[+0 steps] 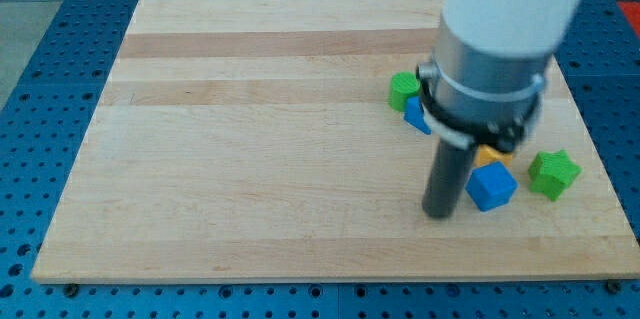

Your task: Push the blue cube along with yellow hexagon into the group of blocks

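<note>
The blue cube point(491, 186) sits near the view's bottom right of the wooden board point(250, 139). The yellow hexagon point(491, 155) touches its upper side and is mostly hidden by the arm. My tip point(439, 213) rests on the board just left of the blue cube, close to or touching it. A green block point(403, 89) and another blue block point(416, 115) lie up and left of the cube, partly hidden behind the arm. A green star-shaped block point(553, 173) lies right of the blue cube.
The arm's wide white and grey body point(495, 49) covers the board's upper right and may hide other blocks. The board's right edge is close to the green star. A blue perforated table point(40, 79) surrounds the board.
</note>
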`<state>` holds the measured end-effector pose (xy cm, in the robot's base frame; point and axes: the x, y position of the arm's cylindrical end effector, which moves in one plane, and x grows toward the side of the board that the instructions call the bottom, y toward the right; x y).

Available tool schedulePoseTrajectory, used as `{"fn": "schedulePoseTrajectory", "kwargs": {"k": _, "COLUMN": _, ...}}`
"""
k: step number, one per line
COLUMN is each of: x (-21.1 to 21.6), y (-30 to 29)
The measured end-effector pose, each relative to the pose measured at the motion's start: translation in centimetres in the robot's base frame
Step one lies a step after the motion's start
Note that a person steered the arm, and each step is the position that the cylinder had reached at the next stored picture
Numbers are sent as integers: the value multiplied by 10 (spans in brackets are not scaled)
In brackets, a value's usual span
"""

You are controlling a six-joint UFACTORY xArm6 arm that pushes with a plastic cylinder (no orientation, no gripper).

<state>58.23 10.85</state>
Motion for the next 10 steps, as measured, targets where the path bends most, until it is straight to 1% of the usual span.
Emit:
{"fn": "schedulePoseTrajectory", "kwargs": {"k": 1, "x": 36, "y": 10}}
{"fn": "schedulePoseTrajectory", "kwargs": {"k": 2, "x": 18, "y": 46}}
{"fn": "schedulePoseTrajectory", "kwargs": {"k": 3, "x": -7, "y": 48}}
{"fn": "schedulePoseTrajectory", "kwargs": {"k": 4, "x": -16, "y": 48}}
{"fn": "schedulePoseTrajectory", "kwargs": {"k": 6, "x": -16, "y": 48}}
{"fn": "schedulePoseTrajectory", "kwargs": {"k": 7, "x": -9, "y": 62}}
{"fn": "schedulePoseTrajectory", "kwargs": {"k": 8, "x": -25, "y": 57}}
{"fn": "schedulePoseTrajectory", "kwargs": {"k": 9, "x": -62, "y": 37}}
{"fn": "schedulePoseTrajectory", "kwargs": {"k": 10, "x": -90, "y": 23}}
